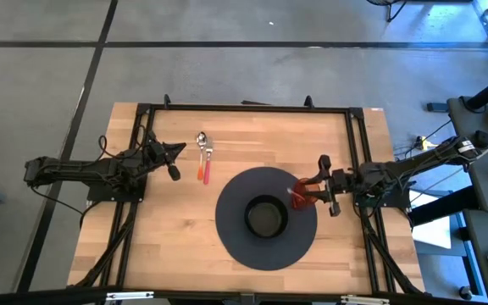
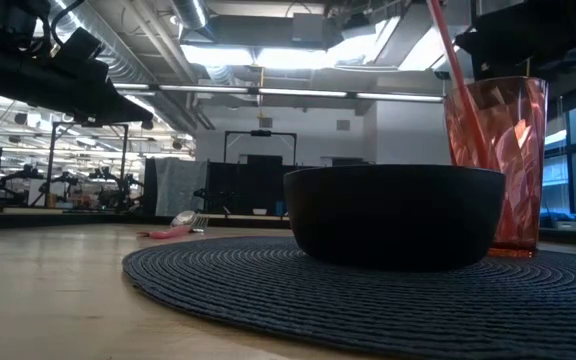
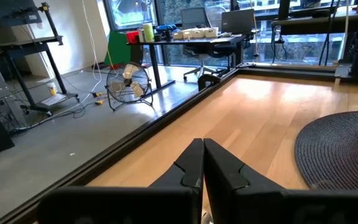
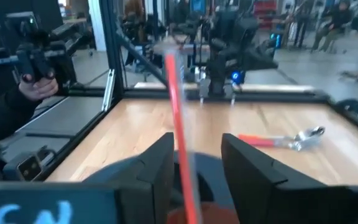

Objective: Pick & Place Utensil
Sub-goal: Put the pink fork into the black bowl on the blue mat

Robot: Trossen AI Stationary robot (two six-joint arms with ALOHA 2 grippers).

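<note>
Right hand (image 1: 305, 196): spread over the red cup (image 2: 498, 165) beside the black bowl (image 1: 266, 217); lift straight clear.
Left hand (image 1: 173, 161): pressed together.

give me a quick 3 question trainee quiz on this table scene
1. True or false: the black bowl sits on the round dark mat.
2. Where does the red cup stand? A) beside the bowl on the mat, under the right gripper B) on bare wood near the left gripper C) inside the bowl
3. Fill in: the pair of utensils on the wood between the left gripper and the mat have ___ handles.

Key: 1 true; 2 A; 3 orange-red
</note>
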